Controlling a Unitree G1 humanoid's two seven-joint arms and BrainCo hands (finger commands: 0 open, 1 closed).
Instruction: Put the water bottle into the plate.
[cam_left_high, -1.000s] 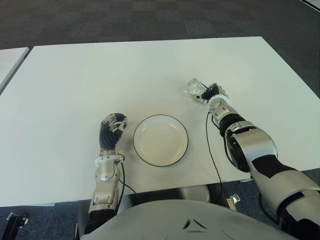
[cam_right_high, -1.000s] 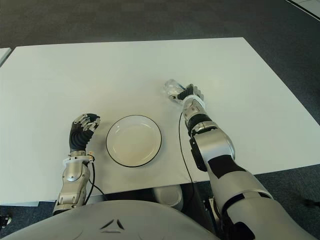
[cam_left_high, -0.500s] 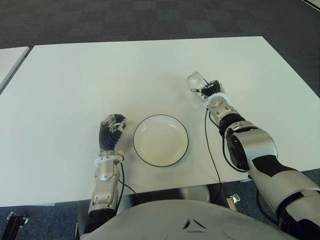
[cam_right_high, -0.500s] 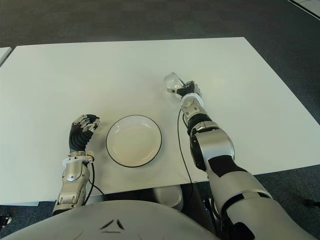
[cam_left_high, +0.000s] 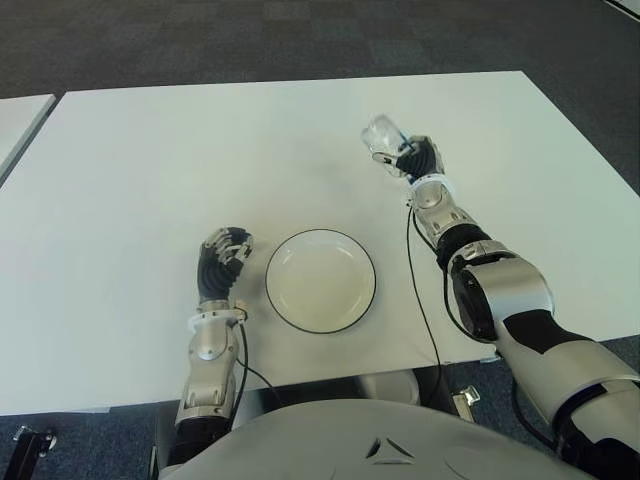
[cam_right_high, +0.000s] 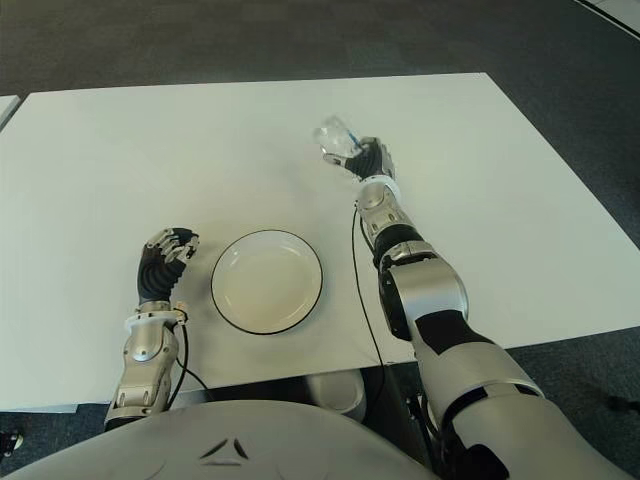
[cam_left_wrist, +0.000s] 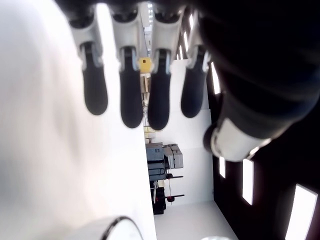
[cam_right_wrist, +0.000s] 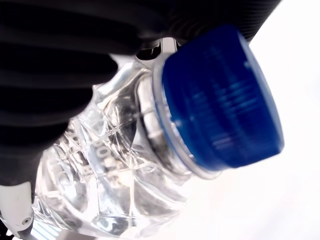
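The right hand (cam_left_high: 418, 160) was closed around a clear plastic water bottle (cam_left_high: 381, 136), holding it tilted above the white surface (cam_left_high: 150, 160), beyond and to the right of the plate (cam_left_high: 321, 280). In the right wrist view the bottle's blue cap (cam_right_wrist: 220, 100) showed close up, with the dark fingers (cam_right_wrist: 65, 55) wrapped over the ribbed, crinkled body just behind the neck. The bottle's far end pointed away from the robot and toward its left. The plate, white with a thin dark rim, lay on the surface near the robot's edge, holding nothing, well apart from the bottle. The left hand (cam_left_high: 222, 258) showed just to the left of the plate, its fingers (cam_left_wrist: 131, 95) curled inward and grasping nothing. Dark carpet (cam_left_high: 300, 40) lay past the far edge of the surface.
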